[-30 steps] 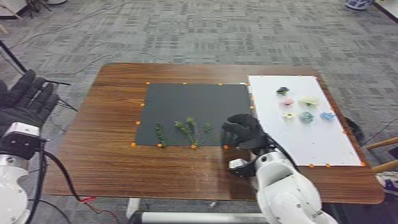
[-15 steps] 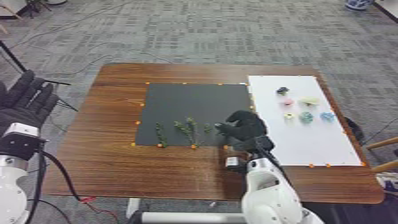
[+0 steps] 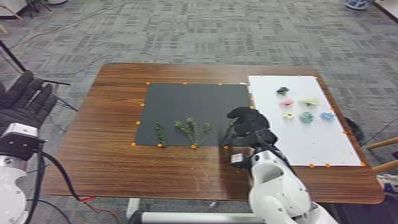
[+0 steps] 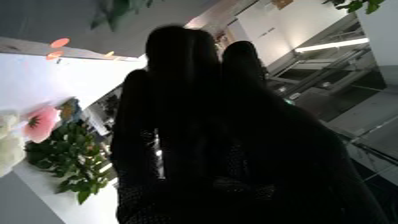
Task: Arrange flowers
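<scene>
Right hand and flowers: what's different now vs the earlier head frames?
Right hand shifted slightly forward and to the right, now over the seam between black mat and white board. No pickup or release visible. Unchanged: left hand, green stems, flowers.

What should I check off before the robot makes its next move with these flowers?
1. Green sprigs laid on the black mat: ok, near the robot's side of it.
2. Loose flowers, such as the pink flower and the blue flower, within view on the white board: ok.
3. Those loose flowers added to the sprigs on the mat: not ok, they lie apart on the board.
4. Right hand empty: cannot tell.
5. Left hand out of the way: ok, open, off the left side of the table.
</scene>
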